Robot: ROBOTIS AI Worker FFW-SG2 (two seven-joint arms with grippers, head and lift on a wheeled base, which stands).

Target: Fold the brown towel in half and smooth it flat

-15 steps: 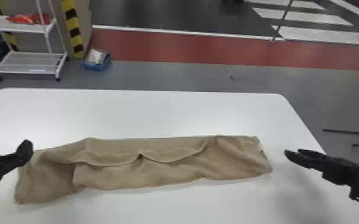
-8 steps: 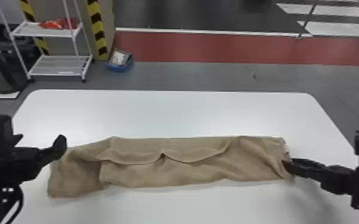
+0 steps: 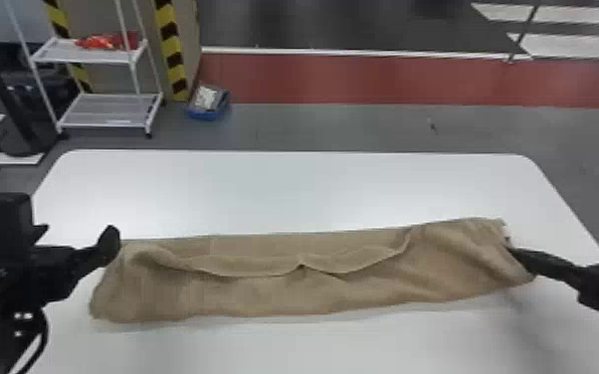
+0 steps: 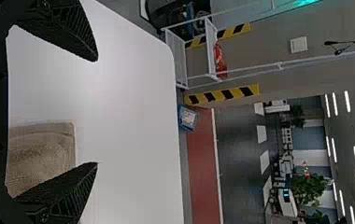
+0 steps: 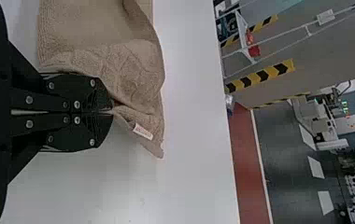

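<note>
Right gripper (image 3: 512,251): closed, with the brown towel (image 3: 353,293) pinched at its right-hand end. Right wrist view: fingers together, a small gather of cloth between the tips; a pale label (image 5: 143,131) lies on the cloth just beside them. Left gripper (image 3: 77,234): spread wide, nothing between the fingers, at the towel's left-hand end near its far corner; contact there cannot be told. Towel: long strip across the white table (image 3: 303,191), a loose wavy fold along its middle.

Change, vs. 1.0 s ago: right gripper was apart from the towel, off its right-hand end; 0.5 s ago it was at the cloth's edge. Since then that end has been drawn outward, near edge now slanting. Left-hand end: crease pulled nearly flat.
</note>
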